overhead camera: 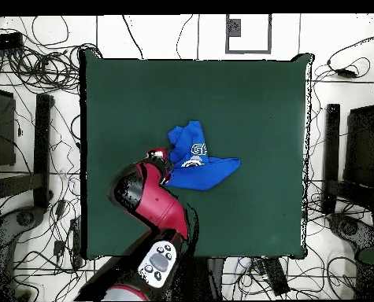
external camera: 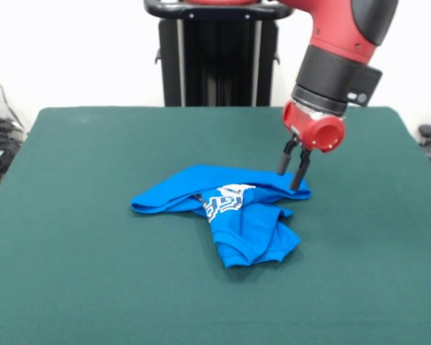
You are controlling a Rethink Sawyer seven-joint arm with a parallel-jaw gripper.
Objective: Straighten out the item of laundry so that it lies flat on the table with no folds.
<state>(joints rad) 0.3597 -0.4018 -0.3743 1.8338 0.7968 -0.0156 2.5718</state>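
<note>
While the red and black arm (external camera: 337, 50) reaches down from above, its gripper (external camera: 293, 167) stands with its two dark fingers (external camera: 300, 171) apart, a clear gap showing between them. The fingertips sit at the right end of the item of laundry (external camera: 226, 210), at or just above the fabric's upper fold; contact cannot be confirmed, and no cloth shows between the fingers. In the overhead view the arm (overhead camera: 154, 204) covers the gripper, its end lying at the garment's left edge. The item of laundry (overhead camera: 199, 157) is bright blue and crumpled, not flat: one long fold runs across its top, a bunched lobe hangs toward the near side, and white lettering (external camera: 226, 198) shows partly between folds. It lies near the middle of the dark green table (external camera: 93, 251), well clear of every edge.
</note>
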